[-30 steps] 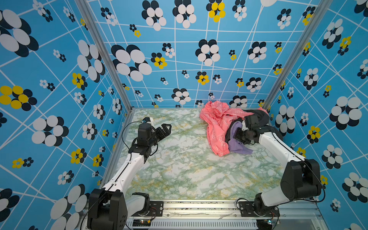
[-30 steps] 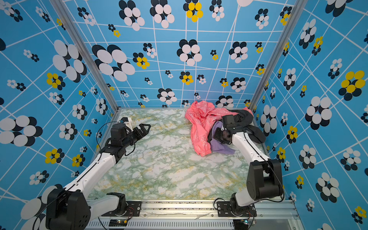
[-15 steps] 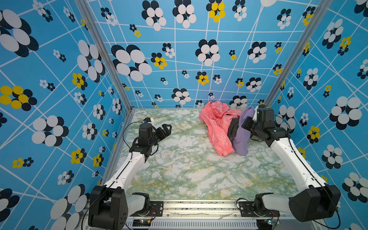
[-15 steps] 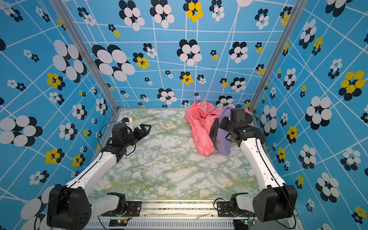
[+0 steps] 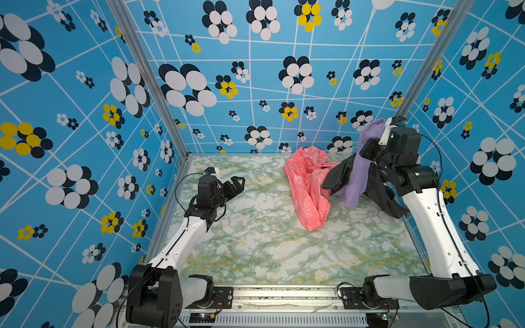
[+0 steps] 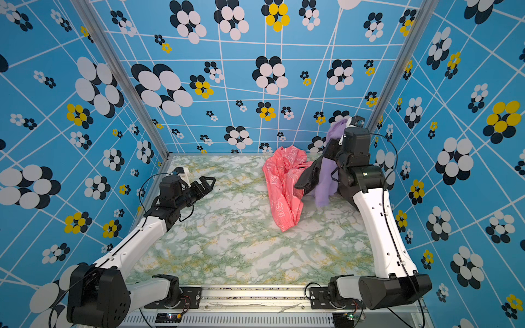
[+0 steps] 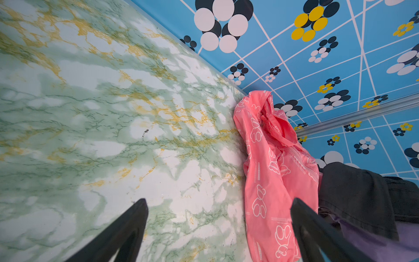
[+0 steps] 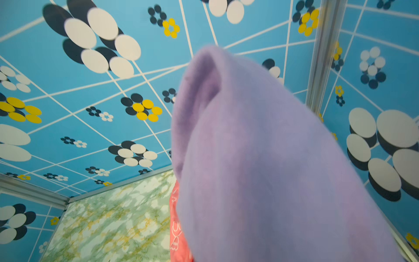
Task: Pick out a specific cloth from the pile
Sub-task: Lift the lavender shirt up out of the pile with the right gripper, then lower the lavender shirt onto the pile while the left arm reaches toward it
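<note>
Over on your left, your left gripper [image 5: 238,182] hangs wide open above the table [image 5: 255,250], further right at the back sits the pile [image 5: 301,170] of pink garment [image 5: 308,198] and black trousers [image 5: 336,173], and on the right your right gripper [image 5: 369,145] is clamped on the purple cloth [image 5: 358,176], held up and dangling against the trousers.

R claw [image 5: 369,147] raised higher, cloth [image 5: 358,176] lifted, trousers [image 5: 338,175] dragged up
</note>
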{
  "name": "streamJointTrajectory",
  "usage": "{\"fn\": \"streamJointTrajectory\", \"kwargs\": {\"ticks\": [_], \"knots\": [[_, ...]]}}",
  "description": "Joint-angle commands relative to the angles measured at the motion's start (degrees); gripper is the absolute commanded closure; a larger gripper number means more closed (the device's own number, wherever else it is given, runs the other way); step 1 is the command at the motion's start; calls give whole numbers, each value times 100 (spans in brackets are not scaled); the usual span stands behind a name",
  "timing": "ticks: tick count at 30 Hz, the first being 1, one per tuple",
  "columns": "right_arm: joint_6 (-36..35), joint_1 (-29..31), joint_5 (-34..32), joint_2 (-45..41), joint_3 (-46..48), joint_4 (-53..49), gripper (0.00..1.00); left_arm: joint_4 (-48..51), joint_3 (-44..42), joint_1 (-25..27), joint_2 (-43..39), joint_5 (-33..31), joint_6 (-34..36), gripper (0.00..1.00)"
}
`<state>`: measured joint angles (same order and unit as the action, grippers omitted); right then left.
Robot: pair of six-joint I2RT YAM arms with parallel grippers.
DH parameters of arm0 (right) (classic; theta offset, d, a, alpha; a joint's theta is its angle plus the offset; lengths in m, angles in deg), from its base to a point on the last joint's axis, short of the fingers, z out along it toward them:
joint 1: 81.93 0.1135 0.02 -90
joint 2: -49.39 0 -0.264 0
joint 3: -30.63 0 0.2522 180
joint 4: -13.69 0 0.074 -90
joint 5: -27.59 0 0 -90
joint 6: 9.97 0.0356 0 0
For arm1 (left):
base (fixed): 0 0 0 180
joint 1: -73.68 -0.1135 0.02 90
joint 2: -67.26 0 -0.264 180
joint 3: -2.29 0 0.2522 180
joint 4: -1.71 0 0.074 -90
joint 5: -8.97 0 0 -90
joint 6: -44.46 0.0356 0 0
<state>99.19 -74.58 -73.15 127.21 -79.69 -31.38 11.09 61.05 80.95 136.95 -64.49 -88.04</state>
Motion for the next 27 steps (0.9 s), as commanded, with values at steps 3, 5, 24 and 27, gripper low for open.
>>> {"fn": "streamJointTrajectory", "kwargs": {"ticks": [3,5,24,27], "knots": [[-253,-24,8,185,-1050,512,100,-137,19,12,-8,74,-22,1],[-307,-24,132,338,-1406,479,100,-141,0,6,-26,69,-22,1],[-823,1137,3254,2158,-2729,-1329,100,-280,-79,-32,44,85,-105,1],[-1586,1745,3150,2772,-3146,-2518,94,-300,-44,-32,89,77,-133,1]]}}
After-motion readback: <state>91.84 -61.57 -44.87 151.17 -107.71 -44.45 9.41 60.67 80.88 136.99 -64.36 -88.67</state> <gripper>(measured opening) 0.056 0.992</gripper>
